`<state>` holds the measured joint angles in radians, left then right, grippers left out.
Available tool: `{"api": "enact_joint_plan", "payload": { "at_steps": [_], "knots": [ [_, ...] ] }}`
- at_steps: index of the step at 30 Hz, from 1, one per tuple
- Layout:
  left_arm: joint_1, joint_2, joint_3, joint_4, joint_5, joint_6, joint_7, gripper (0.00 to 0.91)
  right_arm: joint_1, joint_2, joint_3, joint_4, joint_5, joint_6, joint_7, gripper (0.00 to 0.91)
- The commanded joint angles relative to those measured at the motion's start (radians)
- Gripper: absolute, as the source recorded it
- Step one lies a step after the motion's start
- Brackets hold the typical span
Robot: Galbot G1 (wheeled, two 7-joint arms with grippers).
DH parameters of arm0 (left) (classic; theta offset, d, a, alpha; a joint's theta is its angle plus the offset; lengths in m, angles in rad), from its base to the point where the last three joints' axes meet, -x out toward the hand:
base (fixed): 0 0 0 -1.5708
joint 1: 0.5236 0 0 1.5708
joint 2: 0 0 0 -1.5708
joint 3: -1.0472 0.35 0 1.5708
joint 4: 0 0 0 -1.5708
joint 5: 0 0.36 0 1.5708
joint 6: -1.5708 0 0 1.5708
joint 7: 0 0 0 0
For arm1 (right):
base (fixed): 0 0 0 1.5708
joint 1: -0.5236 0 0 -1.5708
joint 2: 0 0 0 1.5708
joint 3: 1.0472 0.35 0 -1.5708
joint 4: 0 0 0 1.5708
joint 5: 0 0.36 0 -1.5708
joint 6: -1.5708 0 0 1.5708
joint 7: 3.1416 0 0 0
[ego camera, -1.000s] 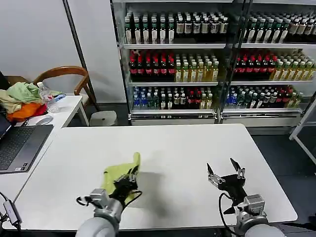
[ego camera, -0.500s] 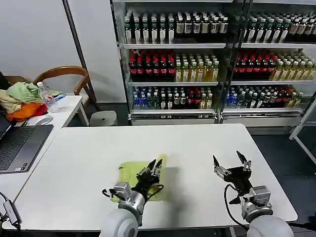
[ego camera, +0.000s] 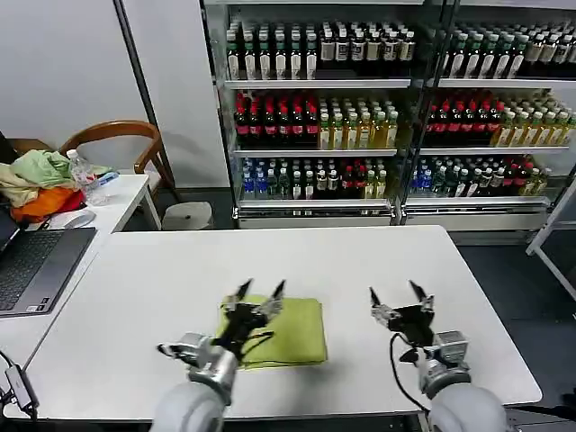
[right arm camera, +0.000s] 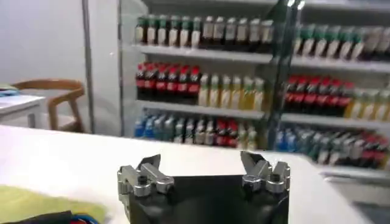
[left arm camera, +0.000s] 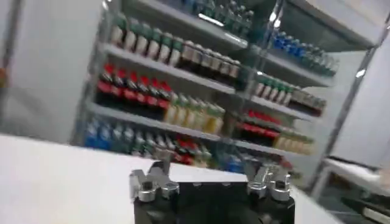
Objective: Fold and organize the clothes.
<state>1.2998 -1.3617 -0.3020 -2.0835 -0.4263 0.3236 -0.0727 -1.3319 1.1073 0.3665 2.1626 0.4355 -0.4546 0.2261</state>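
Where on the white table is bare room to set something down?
The table's far half, toward the shelves, and its far-left corner by the laptop are bare. The near middle is crowded: folded T-shirt, open left gripper above it, open right gripper beside.

We see bright, even indoor light; soft shadows under arms on table (ego camera: 360, 261). Left wrist view blurred, shelves (left arm camera: 201, 67) smeared, perhaps motion. Shelf lamps glare slightly.
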Motion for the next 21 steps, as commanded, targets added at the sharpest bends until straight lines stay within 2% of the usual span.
{"api": "enact_joint_plan", "payload": {
  "at_steps": [1, 3, 8, 13, 21],
  "knots": [
    [0.138, 0.207, -0.334, -0.044, 0.048, -0.058, 0.053, 0.907, 0.066, 0.048, -0.276, -0.068, 0.187, -0.067, 0.015, 0.907],
    [0.154, 0.212, -0.362, -0.043, 0.03, -0.058, 0.056, 0.907, 0.089, 0.056, -0.308, -0.108, 0.213, -0.067, 0.017, 0.907],
    [0.165, 0.172, -0.341, -0.035, 0.032, -0.056, 0.056, 0.907, 0.139, 0.085, -0.331, -0.21, 0.343, -0.088, 0.04, 0.907],
    [0.179, 0.16, -0.352, -0.031, 0.029, -0.056, 0.054, 0.907, 0.138, 0.071, -0.317, -0.209, 0.365, -0.089, 0.061, 0.907],
    [0.184, 0.16, -0.334, -0.034, 0.011, -0.043, 0.054, 0.907, 0.109, 0.074, -0.276, -0.2, 0.355, -0.067, 0.052, 0.907]
  ]
}}
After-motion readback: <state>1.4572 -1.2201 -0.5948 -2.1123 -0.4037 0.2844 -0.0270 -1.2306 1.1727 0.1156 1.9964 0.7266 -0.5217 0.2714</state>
